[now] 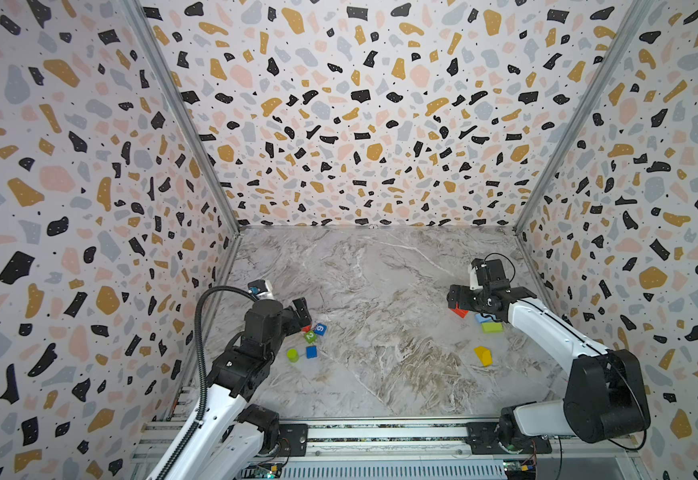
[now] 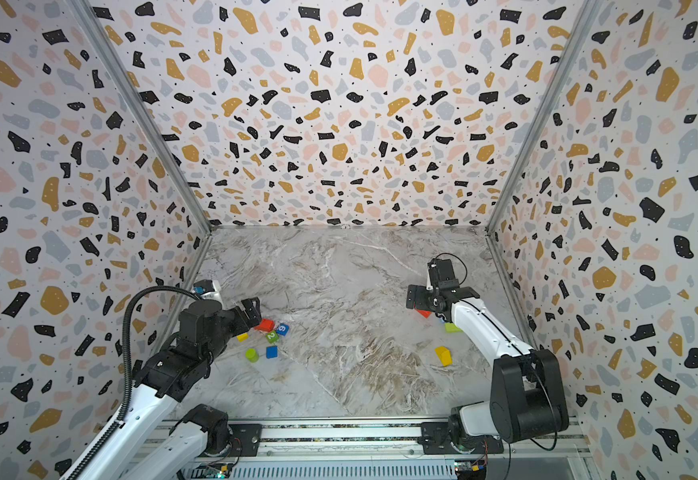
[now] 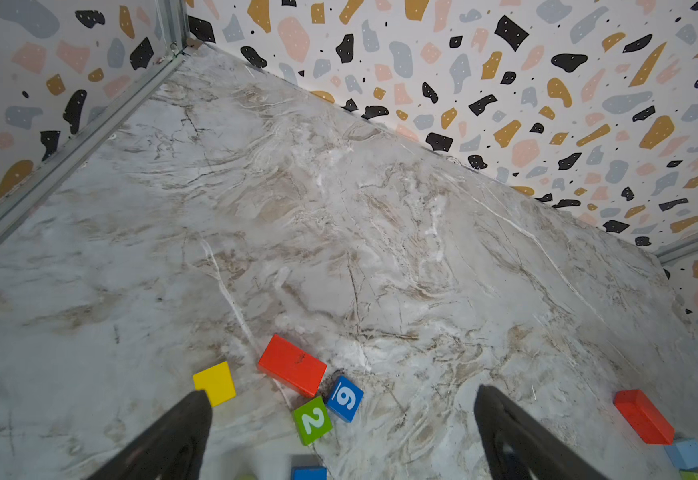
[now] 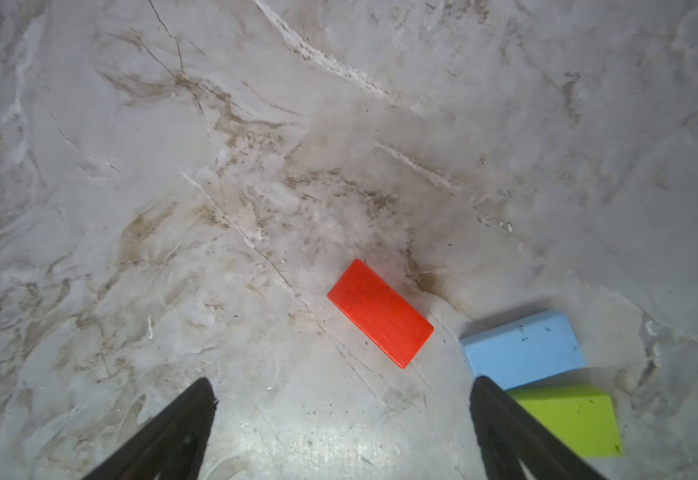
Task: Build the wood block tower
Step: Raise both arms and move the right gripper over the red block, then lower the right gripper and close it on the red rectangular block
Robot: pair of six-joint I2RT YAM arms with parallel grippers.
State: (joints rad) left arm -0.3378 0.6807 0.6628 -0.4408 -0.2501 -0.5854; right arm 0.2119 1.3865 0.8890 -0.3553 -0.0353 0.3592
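The left arm point(image 1: 231, 374) reached forward along the left side of the marble table point(image 1: 380, 282), elbow raised and wrist tipped down. The left gripper point(image 1: 300, 312) hung above the left group of blocks with its fingers point(image 3: 172, 432) spread wide and nothing between them. The right arm point(image 1: 547, 328) stretched up the table's right side with its forearm angled inward. The right gripper point(image 1: 455, 298) pointed down over the right group, its jaws likewise far apart and empty. The tower's pieces lay singly on the table in these two groups, well apart. The left wrist view gave the left red slab point(image 3: 292, 365), the blue 9 cube point(image 3: 344, 399) and the green 2 cube point(image 3: 312, 419) crowded together, with the yellow cube point(image 3: 215, 382) near them; in a top view the left arm covered that yellow cube. The lime cylinder point(image 1: 292, 354) and the plain blue cube point(image 1: 311, 351), cut off at the left wrist view's edge, showed whole in both top views. Those views alone showed the yellow wedge point(image 1: 483, 355), a little apart from the right group. The right wrist view showed the right red slab point(image 4: 380, 313) lying flat, just apart from the light blue block point(image 4: 524, 349). That block sat against the lime bar point(image 4: 567, 419); from above, the right arm hid much of those two.
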